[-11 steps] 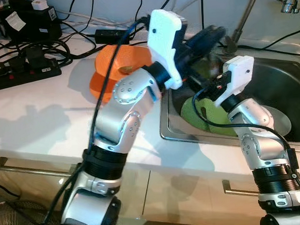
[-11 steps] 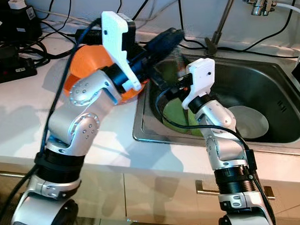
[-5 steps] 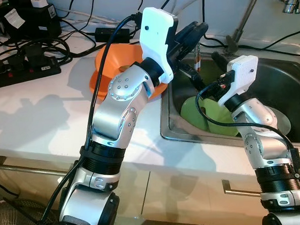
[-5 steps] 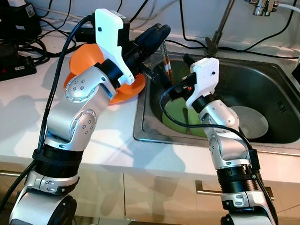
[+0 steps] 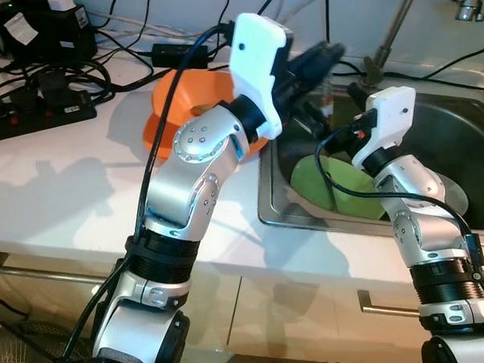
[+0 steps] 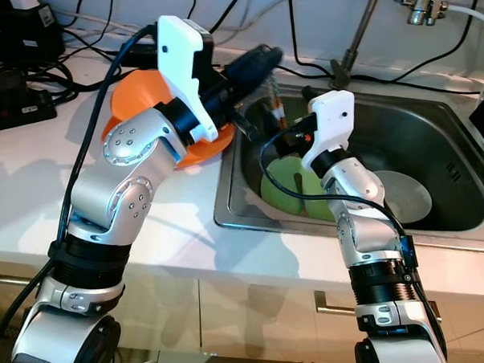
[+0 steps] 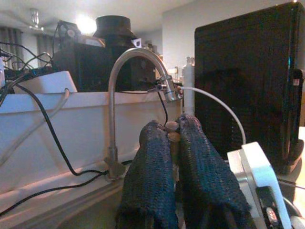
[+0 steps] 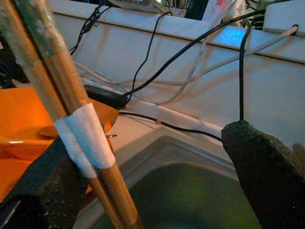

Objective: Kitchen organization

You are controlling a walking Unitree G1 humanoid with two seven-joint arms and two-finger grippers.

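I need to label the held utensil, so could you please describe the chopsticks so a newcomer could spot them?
At the steel sink, look above its left end, beside the orange bowl. The left gripper pinches a pair of brown chopsticks hanging down; a white tape band binds them together.

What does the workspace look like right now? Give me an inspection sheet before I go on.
Surface: white counter beside a steel sink.
Job's things: chopsticks held over the sink; orange bowl on the counter; green plate and grey plate in the sink.
Clutter: black boxes at the counter's back.
Grippers: left tool shut on the chopsticks; right tool open beside them.
Cables: power strip and black cables along the wall.
Surroundings: faucet, cabinet handles below.
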